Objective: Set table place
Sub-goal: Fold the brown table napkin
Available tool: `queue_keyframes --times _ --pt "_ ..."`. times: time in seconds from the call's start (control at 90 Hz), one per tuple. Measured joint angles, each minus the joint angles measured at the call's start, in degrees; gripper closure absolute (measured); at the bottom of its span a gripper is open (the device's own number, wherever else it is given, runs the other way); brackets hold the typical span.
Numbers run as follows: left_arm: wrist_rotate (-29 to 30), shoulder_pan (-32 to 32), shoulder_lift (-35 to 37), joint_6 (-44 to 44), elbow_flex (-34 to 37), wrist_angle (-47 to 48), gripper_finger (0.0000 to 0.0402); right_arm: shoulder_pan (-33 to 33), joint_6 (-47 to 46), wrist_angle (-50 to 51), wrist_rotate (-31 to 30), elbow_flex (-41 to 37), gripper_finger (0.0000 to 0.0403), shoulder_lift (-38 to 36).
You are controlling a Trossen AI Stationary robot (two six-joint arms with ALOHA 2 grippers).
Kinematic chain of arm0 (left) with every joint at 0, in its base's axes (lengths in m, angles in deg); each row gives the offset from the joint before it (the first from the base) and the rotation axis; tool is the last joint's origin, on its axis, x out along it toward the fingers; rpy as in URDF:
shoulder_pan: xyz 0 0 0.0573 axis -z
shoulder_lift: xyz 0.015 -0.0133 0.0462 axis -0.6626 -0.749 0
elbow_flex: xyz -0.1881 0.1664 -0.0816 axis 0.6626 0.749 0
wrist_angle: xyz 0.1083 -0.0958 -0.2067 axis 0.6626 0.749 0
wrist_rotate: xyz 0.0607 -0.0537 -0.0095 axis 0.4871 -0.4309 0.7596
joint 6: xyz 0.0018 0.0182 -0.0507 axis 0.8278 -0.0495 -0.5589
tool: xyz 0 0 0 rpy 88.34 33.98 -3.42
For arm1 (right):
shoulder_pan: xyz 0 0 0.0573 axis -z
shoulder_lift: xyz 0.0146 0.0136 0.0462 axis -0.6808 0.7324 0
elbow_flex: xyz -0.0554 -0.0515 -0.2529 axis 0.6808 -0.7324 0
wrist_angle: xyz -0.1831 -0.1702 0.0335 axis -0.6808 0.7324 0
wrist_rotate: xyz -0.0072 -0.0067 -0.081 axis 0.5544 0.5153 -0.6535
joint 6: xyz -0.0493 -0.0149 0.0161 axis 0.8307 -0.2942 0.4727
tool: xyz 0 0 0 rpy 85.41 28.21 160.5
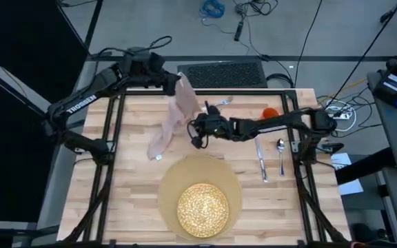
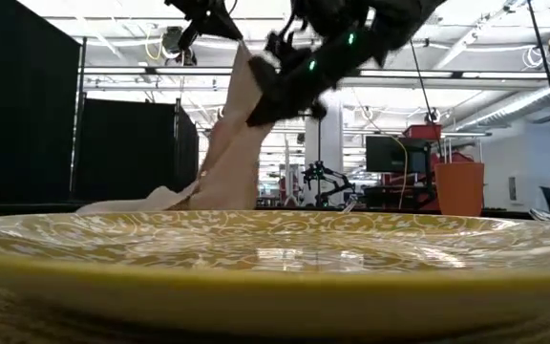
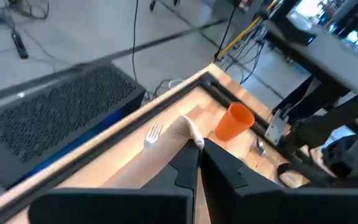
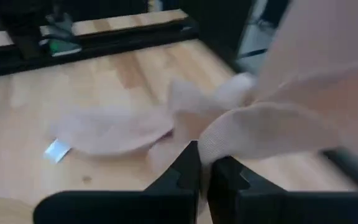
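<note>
The fork's handle is covered by the right gripper in the high view; only its tines are seen at the far table edge. In the low view the yellow speckled plate (image 2: 275, 258) fills the foreground and is cut off on both sides, so the placemat (image 1: 169, 180) and most of the table (image 1: 133, 172) are hidden there. The knife (image 1: 260, 160) and spoon (image 1: 280, 156) are small silver shapes right of the placemat, detail not readable. White "TROSSEN" lettering is read on the left arm in the high view. A small white tag is seen on the napkin's low end.

The beige cloth napkin is lifted, draped and creased, one end trailing on the pale wooden planks. Its top corner is pinched in the left gripper (image 1: 178, 79), fingers (image 3: 188, 171) narrow on the cloth. A middle fold is clamped by the right gripper (image 1: 197, 129), fingers (image 4: 188, 165) nearly closed on it. The orange tapered cup (image 1: 270, 111) stands upright near the far edge, partly behind the right arm. The round plate is off-centre on the tan placemat at the near edge.
</note>
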Motion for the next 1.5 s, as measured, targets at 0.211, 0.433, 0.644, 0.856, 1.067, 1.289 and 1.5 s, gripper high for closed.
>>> queue_keyframes --times 0.211,0.433,0.644,0.856,1.067,1.289,1.5 --pt "0.0 0.0 1.7 0.0 -1.2 1.4 0.0401 3.0 4.5 15.2 -2.4 5.2 0.0403 -8.9" --pt "-0.5 0.0 4.6 1.2 -1.3 4.6 0.0402 5.2 5.5 30.3 -2.1 9.8 0.0403 -16.5" --pt "-0.5 -0.3 5.4 1.5 -1.3 6.9 0.0401 5.5 5.5 36.0 -1.7 14.1 0.0403 -18.5" --pt "-0.5 -0.3 5.8 1.7 -1.3 7.9 0.0401 6.1 8.5 42.2 -1.6 21.7 0.0403 -18.4" --pt "0.2 -0.4 9.1 2.9 -1.3 7.2 0.0402 8.2 9.4 52.0 -1.7 30.7 0.0403 -18.4" --pt "-0.7 -0.2 14.4 2.0 -1.3 7.2 0.0401 6.8 5.3 53.2 4.4 33.3 0.0403 -18.2" --pt "-4.1 -0.2 20.0 -0.3 -1.3 10.5 0.0402 -0.2 2.0 47.0 5.9 33.3 0.0403 -13.3"
